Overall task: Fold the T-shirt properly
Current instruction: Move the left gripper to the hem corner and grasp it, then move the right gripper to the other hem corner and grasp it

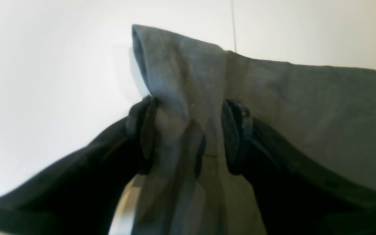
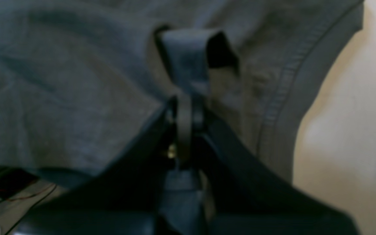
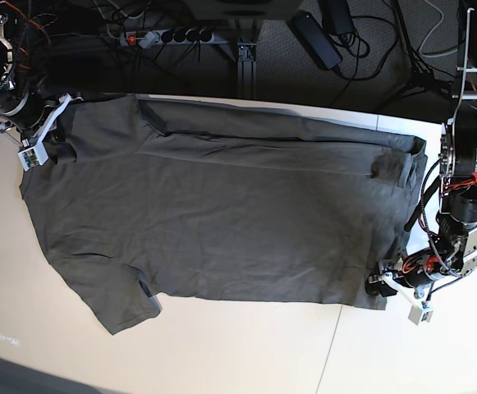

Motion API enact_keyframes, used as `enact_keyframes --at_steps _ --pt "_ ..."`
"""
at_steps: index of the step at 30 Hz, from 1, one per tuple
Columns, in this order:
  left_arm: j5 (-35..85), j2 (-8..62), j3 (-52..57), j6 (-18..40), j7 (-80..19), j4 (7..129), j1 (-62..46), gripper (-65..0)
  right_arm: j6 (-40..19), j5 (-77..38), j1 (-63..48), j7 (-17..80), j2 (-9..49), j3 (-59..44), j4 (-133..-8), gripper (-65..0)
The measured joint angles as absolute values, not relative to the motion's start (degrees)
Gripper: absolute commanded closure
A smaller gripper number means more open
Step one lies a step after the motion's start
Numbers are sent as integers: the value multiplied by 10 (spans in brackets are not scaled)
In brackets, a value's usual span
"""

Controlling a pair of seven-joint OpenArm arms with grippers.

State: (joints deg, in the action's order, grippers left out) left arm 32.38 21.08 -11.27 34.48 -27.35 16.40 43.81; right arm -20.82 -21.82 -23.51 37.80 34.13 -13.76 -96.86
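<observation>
Two end effectors engage the T-shirt (image 3: 222, 222), which lies spread across the pale surface (image 3: 246, 353) with one long edge folded over along the far side. At the near corner on the base view's right, the left end effector (image 1: 188, 133) has its jaws set wide apart, and a bunched corner of grey fabric passes between them; the left wrist view shows the cloth filling the gap and rising above the pads (image 1: 145, 130). In the base view this end effector (image 3: 383, 285) sits at the hem corner, at the shirt's edge. One short sleeve lies flat toward the near left of the surface. At the far left corner, the right end effector (image 3: 37, 144) meets the shirt's far shoulder area. The right wrist view shows its jaws pressed together on a thin pinch of fabric, a small fold standing up just above the fingertips (image 2: 184, 107), with a stitched hem running alongside.
</observation>
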Motion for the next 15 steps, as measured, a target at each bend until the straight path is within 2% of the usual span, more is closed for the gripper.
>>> enact_keyframes --at_steps 6,10,15 --pt "319 206 -113 345 -282 164 438 -176 -208 -218 -235 380 341 -138 -969 0" --pt "279 203 -112 345 -270 164 438 0 -208 -232 -235 380 341 -138 -969 0" --pt "279 202 -112 345 -270 164 438 0 -208 -242 -235 380 341 -138 -969 0"
